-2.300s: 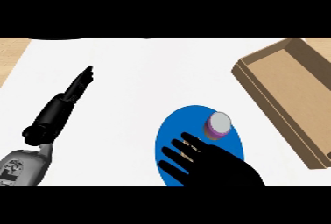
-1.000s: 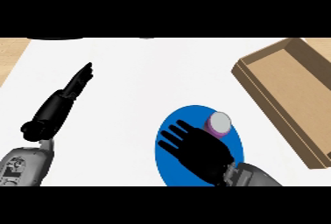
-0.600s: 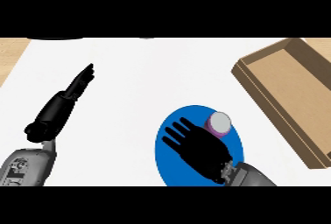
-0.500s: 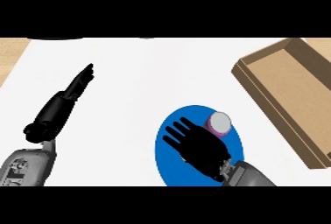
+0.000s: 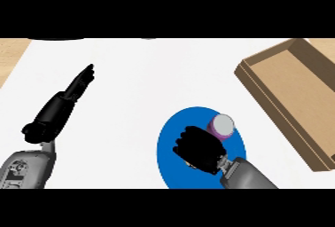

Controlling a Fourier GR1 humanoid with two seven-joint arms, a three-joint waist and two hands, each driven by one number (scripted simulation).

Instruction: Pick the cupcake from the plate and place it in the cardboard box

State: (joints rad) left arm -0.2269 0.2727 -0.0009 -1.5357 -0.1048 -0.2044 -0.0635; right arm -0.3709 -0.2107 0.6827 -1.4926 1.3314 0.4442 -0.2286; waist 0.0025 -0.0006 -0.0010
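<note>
The right hand (image 5: 200, 148) hovers over the plate (image 5: 171, 150), fingers curled and holding nothing. The cupcake (image 5: 221, 127) sits just beyond it, to its upper right, touching or nearly so; contact is hard to tell. This looks like the reach before the grasp: next the fingers must close round the cupcake. The box (image 5: 288, 95) lies well to its right, its far end cut off. The left hand (image 5: 72, 91) rests open on the desk (image 5: 144, 80).

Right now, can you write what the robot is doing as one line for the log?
step: reach for cupcake | right hand: curled over blue plate, beside cupcake, grasp unclear | left hand: open, resting | cardboard box: nothing visible inside
</note>
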